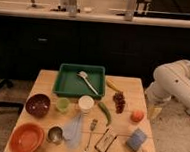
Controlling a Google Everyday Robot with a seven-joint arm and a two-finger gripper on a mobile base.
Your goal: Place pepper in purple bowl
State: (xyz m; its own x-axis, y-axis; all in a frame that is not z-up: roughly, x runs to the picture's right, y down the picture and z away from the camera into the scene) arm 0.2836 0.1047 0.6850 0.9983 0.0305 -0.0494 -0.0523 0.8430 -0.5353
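Note:
The pepper (104,112), slim, green and curved, lies on the wooden table (48,81) just right of a white cup (86,104). The purple bowl (37,105) sits near the table's left edge, well left of the pepper. My white arm (175,85) hangs off the table's right side. Its gripper (154,112) points down beside the right edge, open and holding nothing, far from both pepper and bowl.
A green tray (67,85) with a utensil sits at the back. A green cup (62,105), orange bowl (27,138), metal cup (55,134), blue cloth (74,129), fork (90,135), grapes (119,101), orange fruit (137,116) and blue sponge (136,139) crowd the table.

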